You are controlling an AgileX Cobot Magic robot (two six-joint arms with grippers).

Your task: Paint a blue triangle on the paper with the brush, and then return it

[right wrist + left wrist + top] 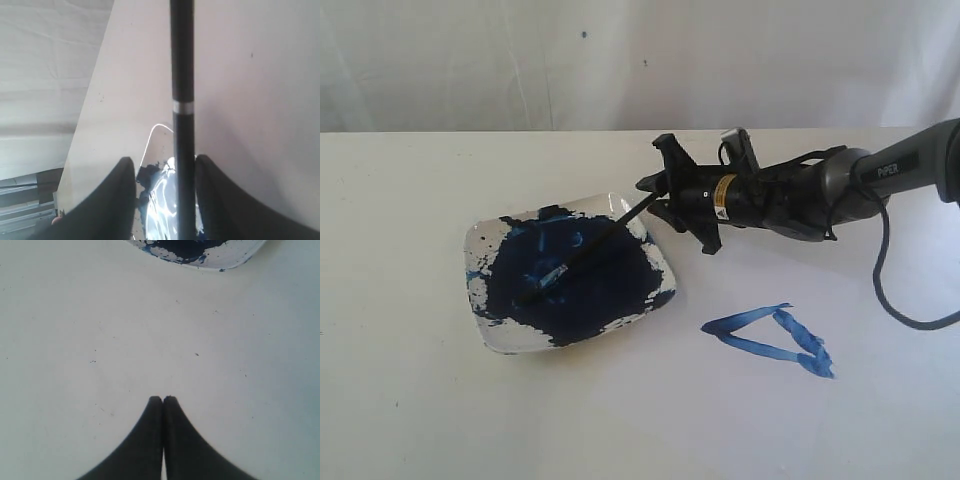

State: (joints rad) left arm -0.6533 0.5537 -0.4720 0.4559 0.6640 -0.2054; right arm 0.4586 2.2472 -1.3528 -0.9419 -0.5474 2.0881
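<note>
Exterior view looks down on the table (420, 160); both wrist views sit close; all 3 share the dish (485, 240).

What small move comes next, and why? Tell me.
Probably draw the right gripper straight back off the handle, jaws open. The blue triangle looks finished, the brush rests in the dish with its tip in the paint, and the jaws stand apart around it with a gap on one side.
</note>
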